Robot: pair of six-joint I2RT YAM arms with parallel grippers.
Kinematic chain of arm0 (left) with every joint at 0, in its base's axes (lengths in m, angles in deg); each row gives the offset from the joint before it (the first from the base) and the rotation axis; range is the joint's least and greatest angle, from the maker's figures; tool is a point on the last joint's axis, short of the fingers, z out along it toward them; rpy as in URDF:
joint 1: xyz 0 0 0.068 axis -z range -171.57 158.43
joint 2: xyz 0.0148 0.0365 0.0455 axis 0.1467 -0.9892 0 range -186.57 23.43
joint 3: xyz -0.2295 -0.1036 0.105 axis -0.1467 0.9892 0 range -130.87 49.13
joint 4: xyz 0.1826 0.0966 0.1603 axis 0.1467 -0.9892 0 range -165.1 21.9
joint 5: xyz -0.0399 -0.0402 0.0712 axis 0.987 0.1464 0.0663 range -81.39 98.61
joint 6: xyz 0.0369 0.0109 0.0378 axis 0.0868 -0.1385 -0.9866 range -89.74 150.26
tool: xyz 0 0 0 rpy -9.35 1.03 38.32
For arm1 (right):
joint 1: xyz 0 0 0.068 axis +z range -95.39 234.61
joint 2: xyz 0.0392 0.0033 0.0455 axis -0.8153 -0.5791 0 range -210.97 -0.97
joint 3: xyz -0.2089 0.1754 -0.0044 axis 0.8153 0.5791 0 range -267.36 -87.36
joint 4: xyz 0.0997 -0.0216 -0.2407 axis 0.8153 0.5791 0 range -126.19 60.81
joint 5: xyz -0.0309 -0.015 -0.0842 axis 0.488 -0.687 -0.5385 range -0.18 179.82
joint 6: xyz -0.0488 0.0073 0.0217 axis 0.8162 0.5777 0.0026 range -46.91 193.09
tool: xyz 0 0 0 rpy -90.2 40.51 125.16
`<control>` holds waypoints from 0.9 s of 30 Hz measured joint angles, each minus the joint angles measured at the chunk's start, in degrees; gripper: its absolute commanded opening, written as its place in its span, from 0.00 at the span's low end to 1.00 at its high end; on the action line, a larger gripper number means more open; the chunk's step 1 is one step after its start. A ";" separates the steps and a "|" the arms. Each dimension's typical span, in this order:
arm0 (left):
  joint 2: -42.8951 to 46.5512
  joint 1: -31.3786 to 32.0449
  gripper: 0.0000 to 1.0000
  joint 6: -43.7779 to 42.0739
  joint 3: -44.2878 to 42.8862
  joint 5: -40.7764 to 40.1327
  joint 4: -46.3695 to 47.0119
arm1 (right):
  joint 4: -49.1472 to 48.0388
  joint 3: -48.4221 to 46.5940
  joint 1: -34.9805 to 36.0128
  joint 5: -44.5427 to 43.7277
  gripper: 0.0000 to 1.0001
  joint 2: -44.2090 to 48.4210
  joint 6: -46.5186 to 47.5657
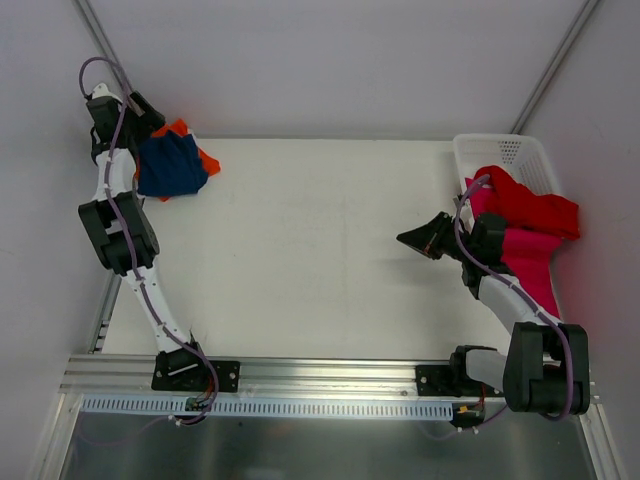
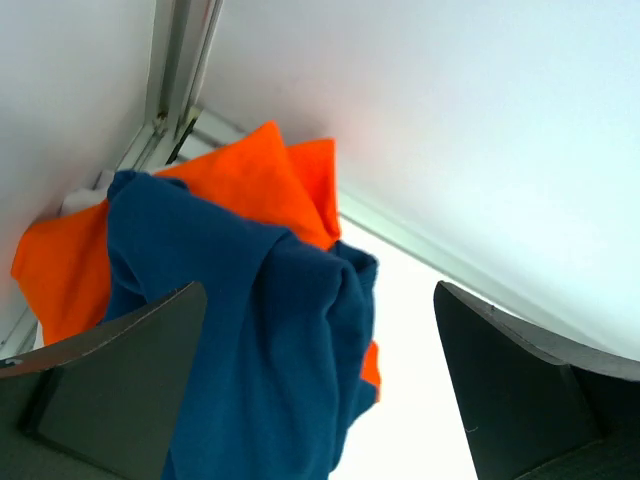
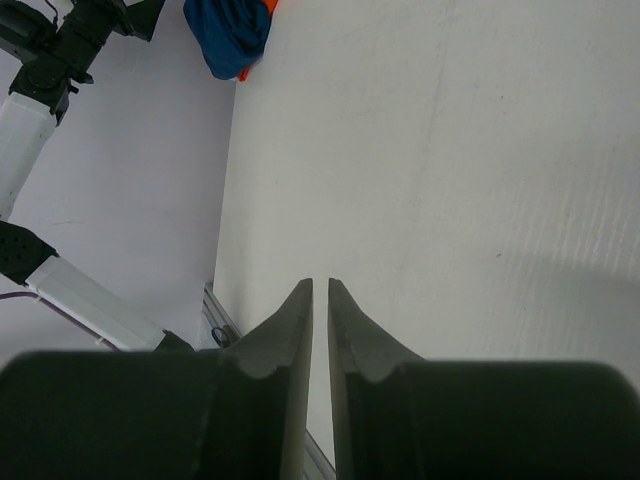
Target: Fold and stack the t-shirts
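Your left end effector stands wide open at the far left corner of the worktop, its two fingers spread either side of the navy blue t-shirt. You cannot tell from either view whether the fingers touch the cloth. The navy shirt lies bunched on top of the orange t-shirt, which shows only as a peak behind it and slivers at the edges. No print on the navy shirt can be made out in its folds.

Your right end effector is closed to a thin slit with nothing between the fingers, and it hangs above bare worktop, pointing left.

At the far right, the red t-shirt is heaped over the near part of the white mesh basket and spills past its right side. It covers much of the basket. The magenta-pink t-shirt trails from under the red one toward you along the right edge. The right arm crosses in front of both, so their full outlines and where they meet are hidden.
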 measured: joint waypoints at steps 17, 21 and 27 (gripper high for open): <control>5.88 -0.94 0.99 5.53 4.46 5.14 5.66 | 0.00 0.00 0.00 0.04 0.14 0.00 0.00; 3.78 -0.55 0.99 5.60 4.96 5.11 7.17 | -0.02 0.00 0.00 0.07 0.14 0.00 0.00; -0.76 0.22 0.99 5.62 4.94 5.18 8.04 | 0.00 0.00 0.00 0.07 0.14 -0.44 0.00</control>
